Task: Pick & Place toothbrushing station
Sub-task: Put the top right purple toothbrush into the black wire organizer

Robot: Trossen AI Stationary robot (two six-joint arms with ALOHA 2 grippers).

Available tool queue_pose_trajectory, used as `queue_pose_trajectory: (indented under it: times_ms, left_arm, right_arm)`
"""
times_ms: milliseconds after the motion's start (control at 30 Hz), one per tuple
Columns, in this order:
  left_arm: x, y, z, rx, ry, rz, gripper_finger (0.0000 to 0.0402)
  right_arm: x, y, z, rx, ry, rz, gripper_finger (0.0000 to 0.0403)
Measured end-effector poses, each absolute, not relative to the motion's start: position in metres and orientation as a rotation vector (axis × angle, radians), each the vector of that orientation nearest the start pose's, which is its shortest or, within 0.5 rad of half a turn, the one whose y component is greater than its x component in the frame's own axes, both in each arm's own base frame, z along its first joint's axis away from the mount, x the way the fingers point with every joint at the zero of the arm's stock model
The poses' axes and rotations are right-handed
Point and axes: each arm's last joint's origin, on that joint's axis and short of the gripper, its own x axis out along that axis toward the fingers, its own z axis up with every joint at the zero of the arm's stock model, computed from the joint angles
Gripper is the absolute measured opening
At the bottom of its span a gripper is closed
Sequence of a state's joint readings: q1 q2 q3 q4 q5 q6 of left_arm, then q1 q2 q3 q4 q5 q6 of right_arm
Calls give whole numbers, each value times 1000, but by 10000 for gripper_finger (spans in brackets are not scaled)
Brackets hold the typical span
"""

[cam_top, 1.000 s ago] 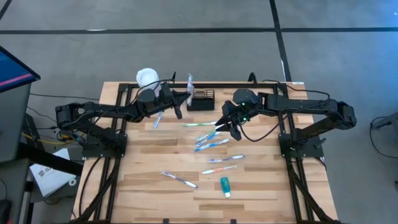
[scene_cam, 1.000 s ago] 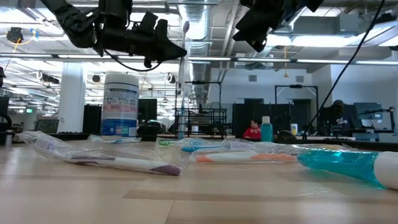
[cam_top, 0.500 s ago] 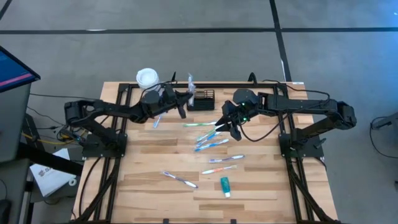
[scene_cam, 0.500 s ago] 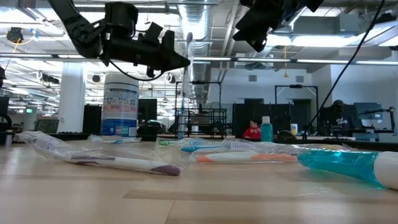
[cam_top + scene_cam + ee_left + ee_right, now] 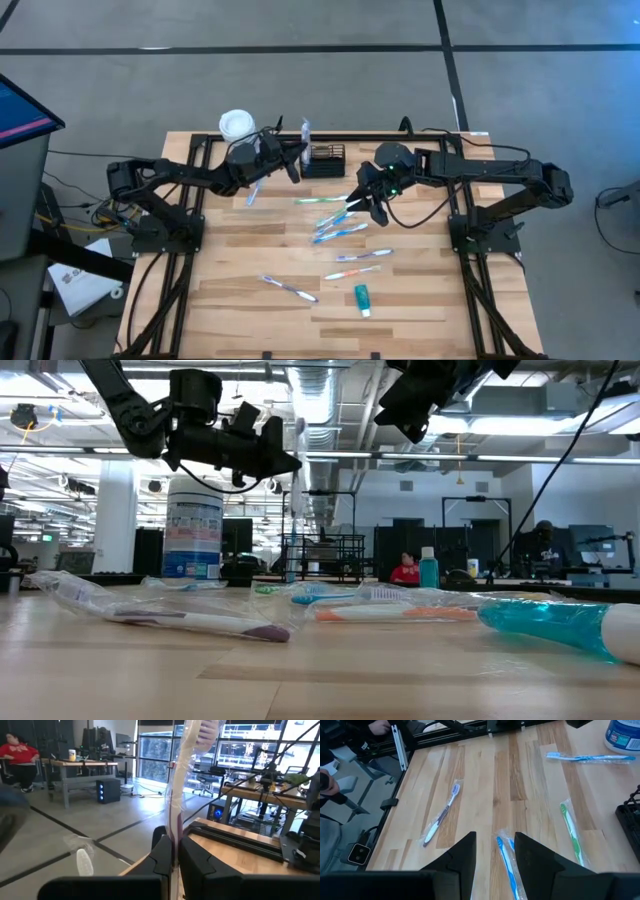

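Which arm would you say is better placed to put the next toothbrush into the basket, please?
Left: its tool grips a wrapped toothbrush upright beside the black mesh basket; the right tool hangs open and empty above the table.

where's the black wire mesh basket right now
In the high view, the small black wire-mesh rectangular basket sits at the table's far edge, centre-left, just right of the left gripper.

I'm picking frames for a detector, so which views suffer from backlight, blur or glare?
Low view: bright ceiling lights leave the left hand a dark silhouette, and the near teal tube is soft. Left wrist view: bright windows wash out the head of the wrapped toothbrush. High view: even light, black mesh basket clear. Right wrist view: mild edge blur.
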State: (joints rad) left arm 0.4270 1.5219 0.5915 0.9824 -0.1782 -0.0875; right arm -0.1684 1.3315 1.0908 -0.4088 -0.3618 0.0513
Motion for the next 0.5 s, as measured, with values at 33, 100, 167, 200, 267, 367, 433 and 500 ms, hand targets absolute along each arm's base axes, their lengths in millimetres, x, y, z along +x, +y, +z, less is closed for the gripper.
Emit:
queue_pose_trajectory:
  times_ms: [33, 100, 167, 200, 267, 367, 433, 500]
  left_arm:
    - [269, 128, 212, -79, -79, 609, 7]
    - [269, 128, 212, -79, -79, 613, 7]
    - [269, 128, 212, -79, -79, 623, 8]
    - [268, 129, 212, -79, -80, 634, 7]
    - [268, 129, 212, -79, -82, 646, 8]
    - [268, 130, 211, -79, -82, 649, 7]
    - [269, 131, 208, -80, -75, 649, 8]
    - [271, 132, 204, -81, -69, 653, 7]
  right_arm:
    - [283, -38, 302, 220, 633, 171, 124]
    - [283, -38, 302, 220, 633, 171, 124]
    - [283, -38, 303, 220, 633, 171, 124]
    - [283, -38, 302, 220, 632, 171, 124]
    - [283, -38, 303, 220, 632, 171, 124]
    - [283, -38, 303, 219, 630, 171, 124]
    - [283, -38, 303, 218, 627, 171, 124]
    - [283, -38, 303, 218, 627, 170, 124]
